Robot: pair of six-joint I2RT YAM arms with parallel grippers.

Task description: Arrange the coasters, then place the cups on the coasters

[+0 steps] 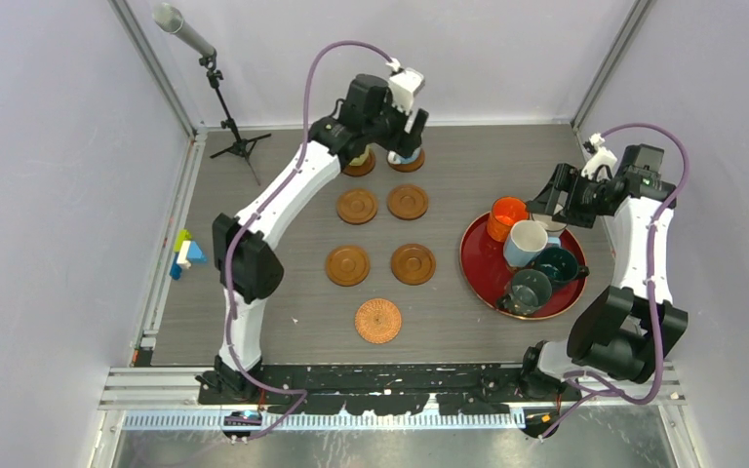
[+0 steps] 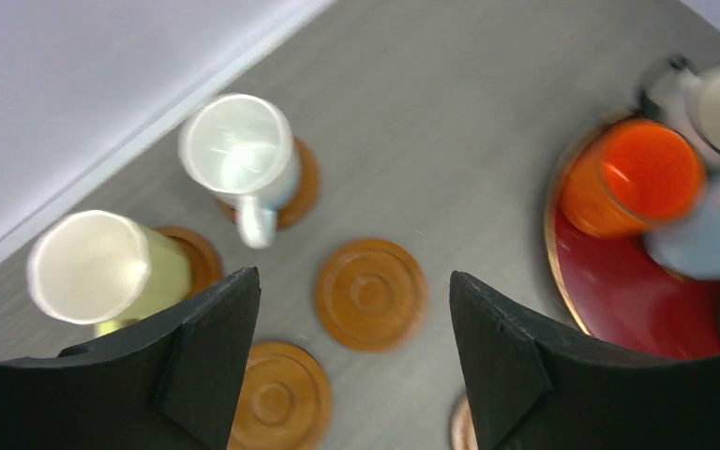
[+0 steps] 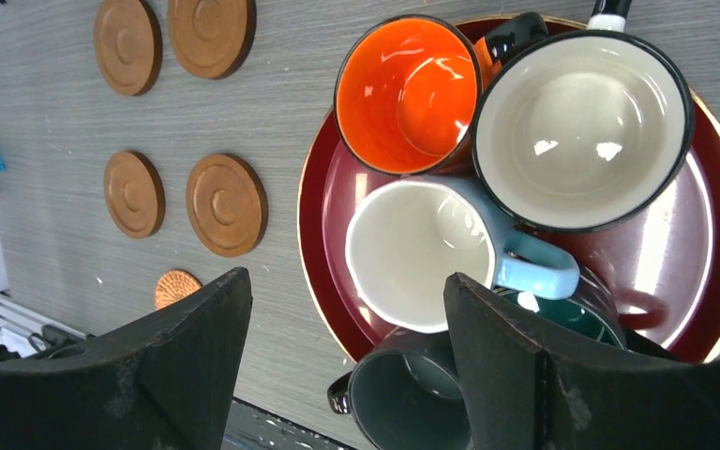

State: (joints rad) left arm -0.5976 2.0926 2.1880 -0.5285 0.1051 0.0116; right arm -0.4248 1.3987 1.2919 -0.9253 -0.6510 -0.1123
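Note:
Two cups stand on the back coasters: a white cup (image 2: 239,150) and a pale yellow cup (image 2: 103,267). My left gripper (image 2: 353,281) hangs open above them with nothing between its fingers, at the far end of the table (image 1: 405,127). Four empty wooden coasters (image 1: 357,206) (image 1: 408,202) (image 1: 347,265) (image 1: 413,263) and a woven coaster (image 1: 378,320) lie in front. On the red tray (image 1: 478,263) crowd the orange cup (image 3: 408,89), cream cup (image 3: 581,127), white-and-light-blue cup (image 3: 422,253), grey-teal cup (image 3: 412,394) and dark green cup (image 3: 572,314). My right gripper (image 3: 347,279) hovers open over them.
A microphone stand (image 1: 224,107) stands at the back left corner. Coloured toy blocks (image 1: 185,255) lie by the left edge. Walls close in on the left, back and right of the table.

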